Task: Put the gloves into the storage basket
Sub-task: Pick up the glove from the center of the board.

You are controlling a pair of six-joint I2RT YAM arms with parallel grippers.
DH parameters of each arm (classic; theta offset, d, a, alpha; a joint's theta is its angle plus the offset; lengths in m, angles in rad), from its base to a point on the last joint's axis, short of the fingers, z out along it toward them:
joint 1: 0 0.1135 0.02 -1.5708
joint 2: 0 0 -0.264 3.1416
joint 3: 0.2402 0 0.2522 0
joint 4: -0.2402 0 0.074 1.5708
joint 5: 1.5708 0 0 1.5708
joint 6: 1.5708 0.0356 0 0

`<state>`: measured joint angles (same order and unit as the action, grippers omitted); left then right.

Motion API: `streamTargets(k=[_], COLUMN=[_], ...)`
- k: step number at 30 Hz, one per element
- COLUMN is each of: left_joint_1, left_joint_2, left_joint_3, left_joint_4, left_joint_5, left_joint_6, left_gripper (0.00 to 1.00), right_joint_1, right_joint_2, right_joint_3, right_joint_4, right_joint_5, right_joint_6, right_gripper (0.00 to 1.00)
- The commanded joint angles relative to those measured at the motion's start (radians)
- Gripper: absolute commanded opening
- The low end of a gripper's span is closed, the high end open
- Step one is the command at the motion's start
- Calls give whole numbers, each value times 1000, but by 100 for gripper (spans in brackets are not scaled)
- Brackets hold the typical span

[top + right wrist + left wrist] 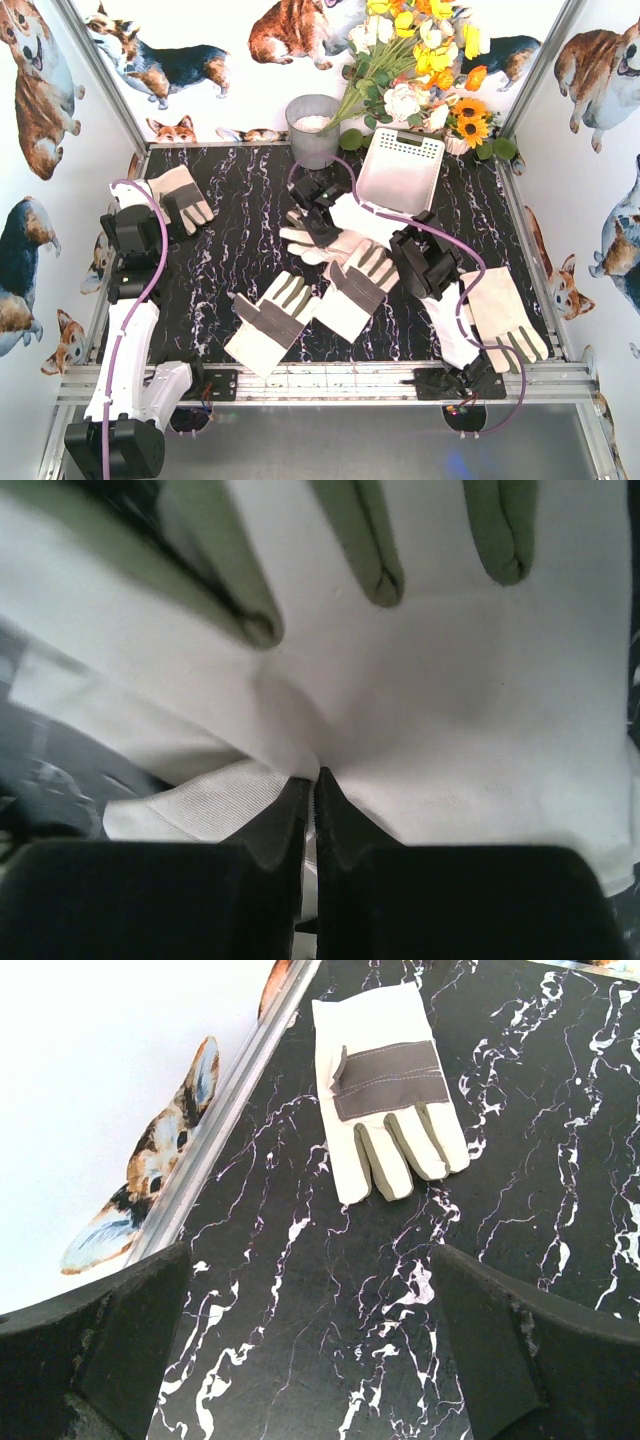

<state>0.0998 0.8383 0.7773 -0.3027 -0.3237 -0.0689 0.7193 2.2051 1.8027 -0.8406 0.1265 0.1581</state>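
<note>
One cream-white, grey-fingered fabric glove (470, 710) pinched tight by right gripper (312, 785); left gripper (312, 1290) gapes empty. Next: lift to far white slotted plastic basket (405, 150).

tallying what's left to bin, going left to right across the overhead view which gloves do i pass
glove at far left → grey-panelled glove at the near edge → grey-panelled glove mid-table → cream glove at far right. Left out: the overlapping glove pinched by the right gripper.
</note>
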Motion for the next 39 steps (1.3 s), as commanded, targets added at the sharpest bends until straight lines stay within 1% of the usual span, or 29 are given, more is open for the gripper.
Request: streamTargets(k=[1,7,14,19,22,25,29,32,34,35,36,39], left_joint_1=[9,9,8,8,8,8,6,6,6,7,6,1], left_joint_2=[-1,14,16,36,43,26,25,34,27,19,18,19], left_joint_3=[-9,-12,-13,-13,-13,-60,-68,-66,-72,-82,-84,-85], left_joint_4=[17,17,23,23,31,54,54,56,72,91,94,106], left_joint_5=[-15,-20,-18,-11,41,112,133,162,231,327,343,421], left_joint_6=[12,15,21,23,32,44,45,50,62,71,72,71], left_gripper=[100,100,100,100,100,100,100,100,100,100,100,100], right_joint_1=[5,0,-42,-69,-91,-138,-205,-254,-305,-368,-378,-437], right_joint_2=[-116,-269,-475,-621,-719,-813,-931,-1005,-1038,-1053,-1055,-1050], right_joint_3=[-154,-374,-570,-633,-636,-645,-667,-697,-724,-749,-753,-779], right_joint_4=[28,52,55,55,64,95,156,234,301,374,387,493], right_joint_5=[105,162,199,199,169,85,-62,-180,-308,-429,-448,-612], right_joint_6=[9,41,74,105,137,179,213,242,288,337,346,419], right_gripper=[0,0,0,0,0,0,0,0,0,0,0,0])
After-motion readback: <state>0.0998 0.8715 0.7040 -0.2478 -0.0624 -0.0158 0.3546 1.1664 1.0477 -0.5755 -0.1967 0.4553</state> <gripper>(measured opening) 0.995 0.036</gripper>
